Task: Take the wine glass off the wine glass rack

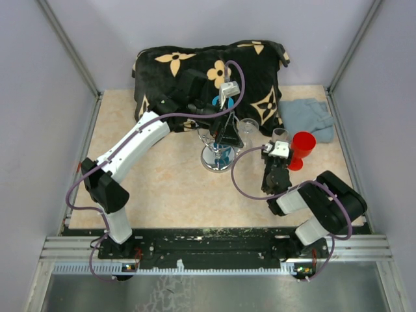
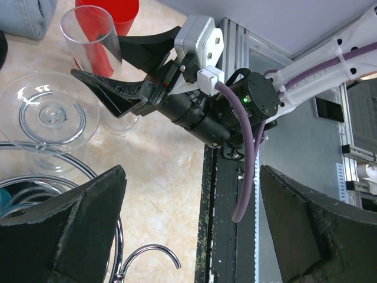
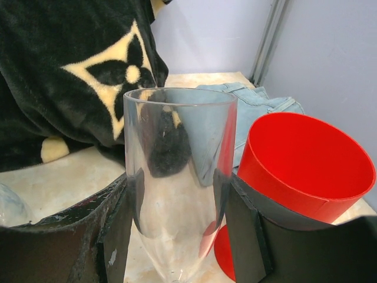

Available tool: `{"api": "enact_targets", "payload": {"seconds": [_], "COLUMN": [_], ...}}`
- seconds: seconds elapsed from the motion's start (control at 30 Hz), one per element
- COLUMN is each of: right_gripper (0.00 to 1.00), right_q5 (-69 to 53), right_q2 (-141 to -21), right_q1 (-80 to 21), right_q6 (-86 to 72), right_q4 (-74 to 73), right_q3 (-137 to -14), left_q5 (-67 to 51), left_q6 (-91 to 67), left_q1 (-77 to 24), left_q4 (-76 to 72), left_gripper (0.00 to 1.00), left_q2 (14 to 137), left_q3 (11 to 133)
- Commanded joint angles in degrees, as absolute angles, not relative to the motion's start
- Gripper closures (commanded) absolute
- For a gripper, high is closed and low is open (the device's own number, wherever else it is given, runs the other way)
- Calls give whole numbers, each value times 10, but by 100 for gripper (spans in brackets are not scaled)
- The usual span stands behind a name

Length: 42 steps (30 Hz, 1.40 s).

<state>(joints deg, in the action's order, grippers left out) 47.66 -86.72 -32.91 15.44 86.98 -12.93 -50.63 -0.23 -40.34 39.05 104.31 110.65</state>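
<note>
The wine glass I'm watching is off the rack. It is upright, to the right of the rack and well apart from it, in my right claw. The two black fingers press on opposite sides of the bowl, low on its wall, so that claw is gripping the glass. From the right wrist camera I can't see the foot, so I can't say for sure whether it rests on the table or hangs just above it.

A red cup stands just beside the glass on its right, close against the right finger.

A second glass is at the rack. The left wrist camera shows its round foot facing the lens with a wire loop curving under it, so it looks hung upside down there.

My left claw hovers over the rack with its jaws spread wide and nothing between them. The second glass sits off to one side of its fingers, not in the gap.

Behind the rack lies a black pillow with a tan flower print. A blue cloth lies beyond the cup.
</note>
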Motion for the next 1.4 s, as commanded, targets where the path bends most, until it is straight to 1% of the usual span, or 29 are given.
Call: {"api": "enact_targets", "payload": {"seconds": [0.0, 0.13, 0.3, 0.6, 0.97, 1.17, 1.37], "right_gripper": [92, 81, 71, 59, 49, 46, 43], "right_q5": [493, 498, 500, 498, 487, 485, 485], "right_q2": [-875, -873, -871, -872, -861, -891, -901], "right_q1": [-337, -337, -338, -337, -337, -337, -338], "right_q6": [149, 148, 149, 152, 132, 150, 149], "right_q4": [988, 988, 988, 988, 957, 988, 989], "right_q3": [-137, -135, -134, -135, -140, -153, -162], "left_q5": [-518, -519, -518, -518, -517, -518, -518], "left_q6": [1, 1, 1, 0, 1, 1, 2], "left_q1": [-402, -402, -402, -402, -402, -402, -402], "left_q4": [389, 389, 390, 388, 388, 388, 388], "left_gripper": [2, 2, 2, 2, 2, 1, 2], "left_q2": [1042, 1043, 1043, 1041, 1037, 1037, 1036], "left_q3": [1104, 1105, 1106, 1107, 1103, 1103, 1101]}}
